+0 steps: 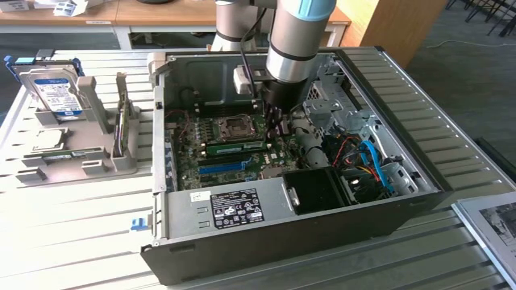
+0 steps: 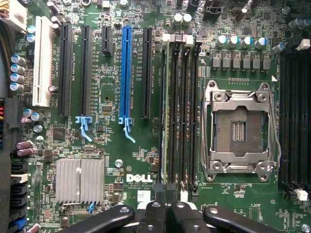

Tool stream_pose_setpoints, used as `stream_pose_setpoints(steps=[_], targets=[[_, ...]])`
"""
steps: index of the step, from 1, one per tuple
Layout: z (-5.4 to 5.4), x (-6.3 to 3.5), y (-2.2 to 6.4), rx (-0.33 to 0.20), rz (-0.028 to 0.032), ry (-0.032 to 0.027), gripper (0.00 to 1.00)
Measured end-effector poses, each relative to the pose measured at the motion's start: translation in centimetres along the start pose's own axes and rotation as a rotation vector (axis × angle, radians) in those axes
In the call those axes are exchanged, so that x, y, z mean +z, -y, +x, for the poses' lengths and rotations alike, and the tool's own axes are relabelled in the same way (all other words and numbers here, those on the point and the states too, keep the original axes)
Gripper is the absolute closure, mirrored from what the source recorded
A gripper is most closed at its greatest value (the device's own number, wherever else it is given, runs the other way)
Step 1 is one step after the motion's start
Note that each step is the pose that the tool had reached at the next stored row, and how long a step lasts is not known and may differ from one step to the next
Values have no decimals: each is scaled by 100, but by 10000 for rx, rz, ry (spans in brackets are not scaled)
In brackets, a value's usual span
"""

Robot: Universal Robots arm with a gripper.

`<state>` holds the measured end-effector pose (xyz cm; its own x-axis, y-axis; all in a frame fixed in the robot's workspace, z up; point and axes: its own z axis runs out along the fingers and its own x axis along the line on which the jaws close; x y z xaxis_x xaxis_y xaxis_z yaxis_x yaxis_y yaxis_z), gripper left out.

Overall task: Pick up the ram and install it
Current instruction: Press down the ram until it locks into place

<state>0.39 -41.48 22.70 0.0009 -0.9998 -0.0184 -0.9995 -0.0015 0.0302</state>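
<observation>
On a slatted grey metal table [image 1: 72, 229] lay the open black computer case [image 1: 322, 235]. The black gripper [image 2: 165, 213] hung shut over the thin green ram stick [image 1: 236, 146] — seemingly seated in its slot at frame centre — so the install step looked nearly done; release called for a straight lift.

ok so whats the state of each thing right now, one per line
ram: seated on edge in a motherboard slot next to the cpu socket, not held
hand: shut, empty, over the motherboard near the ram slots
cpu socket: empty, retention frame down
computer case: lying on its side, side panel off
hard drive: upright in the grey stand on the exterior view's left
blue slot: empty
</observation>
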Motion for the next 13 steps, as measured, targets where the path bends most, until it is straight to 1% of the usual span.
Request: stream_pose_setpoints(steps=[13], targets=[[1, 22, 1, 0, 0, -2, 90]])
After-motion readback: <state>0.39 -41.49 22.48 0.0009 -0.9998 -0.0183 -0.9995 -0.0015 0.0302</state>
